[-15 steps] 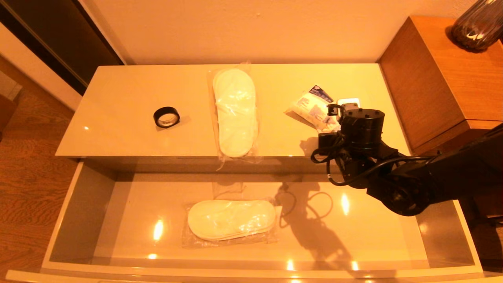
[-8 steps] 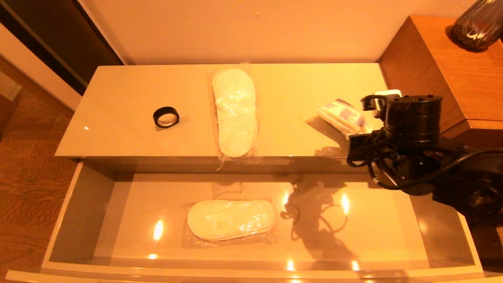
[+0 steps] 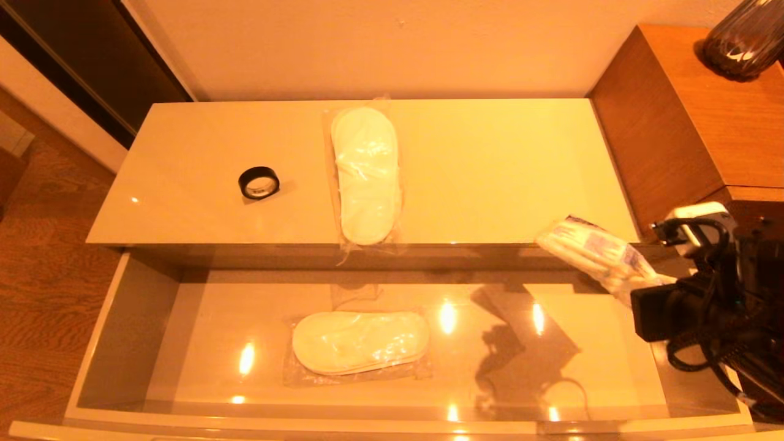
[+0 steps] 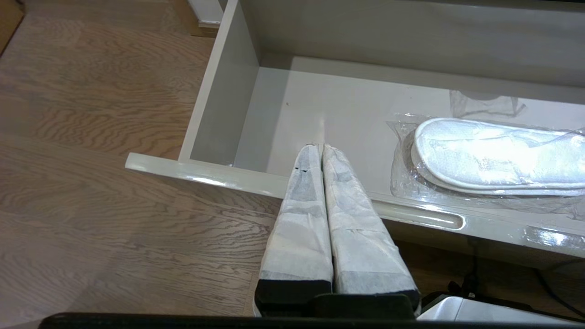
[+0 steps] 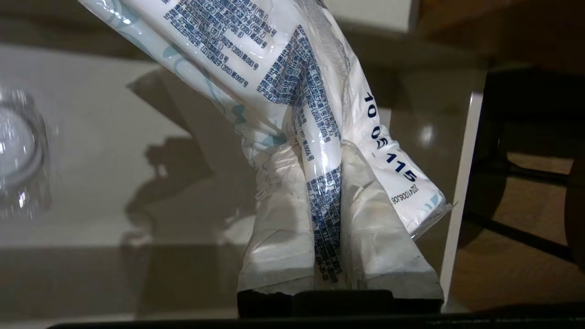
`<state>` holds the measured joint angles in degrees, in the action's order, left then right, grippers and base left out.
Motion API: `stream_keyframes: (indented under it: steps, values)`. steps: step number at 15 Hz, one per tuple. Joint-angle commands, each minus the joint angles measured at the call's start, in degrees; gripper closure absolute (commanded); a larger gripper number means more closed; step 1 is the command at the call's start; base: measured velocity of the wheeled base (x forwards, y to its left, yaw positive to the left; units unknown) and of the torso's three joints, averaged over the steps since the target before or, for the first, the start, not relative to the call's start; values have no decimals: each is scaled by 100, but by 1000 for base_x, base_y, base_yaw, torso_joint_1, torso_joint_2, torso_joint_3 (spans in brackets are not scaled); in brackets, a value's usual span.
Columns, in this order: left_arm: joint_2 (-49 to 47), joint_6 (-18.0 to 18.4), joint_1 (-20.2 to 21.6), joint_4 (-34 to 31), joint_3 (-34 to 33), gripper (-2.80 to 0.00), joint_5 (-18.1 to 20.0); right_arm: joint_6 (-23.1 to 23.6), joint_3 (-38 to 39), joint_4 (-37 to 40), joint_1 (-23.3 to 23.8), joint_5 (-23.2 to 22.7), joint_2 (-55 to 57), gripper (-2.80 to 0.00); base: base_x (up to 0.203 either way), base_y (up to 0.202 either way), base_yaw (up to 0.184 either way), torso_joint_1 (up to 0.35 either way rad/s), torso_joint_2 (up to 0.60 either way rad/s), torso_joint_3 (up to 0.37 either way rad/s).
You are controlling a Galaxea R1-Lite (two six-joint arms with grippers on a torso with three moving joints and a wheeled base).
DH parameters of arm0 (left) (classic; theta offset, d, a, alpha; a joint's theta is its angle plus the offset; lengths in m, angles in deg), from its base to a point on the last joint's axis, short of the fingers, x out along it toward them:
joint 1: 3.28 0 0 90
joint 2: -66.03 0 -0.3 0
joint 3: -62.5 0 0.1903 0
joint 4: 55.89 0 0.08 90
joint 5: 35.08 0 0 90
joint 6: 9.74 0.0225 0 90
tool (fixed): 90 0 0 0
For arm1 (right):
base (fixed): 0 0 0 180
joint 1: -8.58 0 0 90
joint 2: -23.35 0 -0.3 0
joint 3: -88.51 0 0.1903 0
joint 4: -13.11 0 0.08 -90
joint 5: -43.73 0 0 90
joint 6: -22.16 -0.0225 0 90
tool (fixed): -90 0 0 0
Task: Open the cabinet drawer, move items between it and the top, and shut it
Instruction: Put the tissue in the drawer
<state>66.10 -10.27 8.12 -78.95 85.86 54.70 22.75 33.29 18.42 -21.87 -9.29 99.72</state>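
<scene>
The cabinet drawer (image 3: 98,343) stands pulled out below the top (image 3: 490,171). My right gripper (image 5: 317,150) is shut on the white packet with blue print (image 5: 283,68), pinching a fold of it. In the head view the packet (image 3: 597,254) hangs in the air over the drawer's right end, at the top's front edge. A black tape ring (image 3: 259,182) and bagged white slippers (image 3: 366,174) lie on the top. Another bagged pair of slippers (image 3: 360,342) lies in the drawer. My left gripper (image 4: 318,146) is shut and empty, just outside the drawer's front rim (image 4: 205,171) near its left end.
A taller brown wooden cabinet (image 3: 674,122) with a dark vase (image 3: 744,37) stands against the right end of the top. The drawer's right side wall (image 5: 461,192) runs close beside the packet. Wood floor (image 4: 91,160) lies to the left.
My right gripper closed on the packet, lifted it off the top and carried it right and toward the front, to above the drawer's right end. Nothing else moved.
</scene>
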Motion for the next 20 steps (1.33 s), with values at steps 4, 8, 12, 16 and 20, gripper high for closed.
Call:
stream_keyframes:
  steps: [4,8,12,16,20]
  values:
    - [222,0,3,5,-9,0,-4,-159,898,21,-25,-375,-385,0,0,0,0,0,0,0]
    - [222,0,3,5,-6,0,-4,-1036,962,-20,-9,-766,470,0,0,0,0,0,0,0]
    - [222,0,3,5,0,0,-4,-1733,853,-209,45,-894,1518,0,0,0,0,0,0,0]
    - [222,0,3,5,-1,0,-4,-2012,826,-1763,404,-893,3088,0,0,0,0,0,0,0]
    - [222,0,3,3,-1,0,-4,-2038,751,-2554,637,-842,3637,-280,0,0,0,0,0,0]
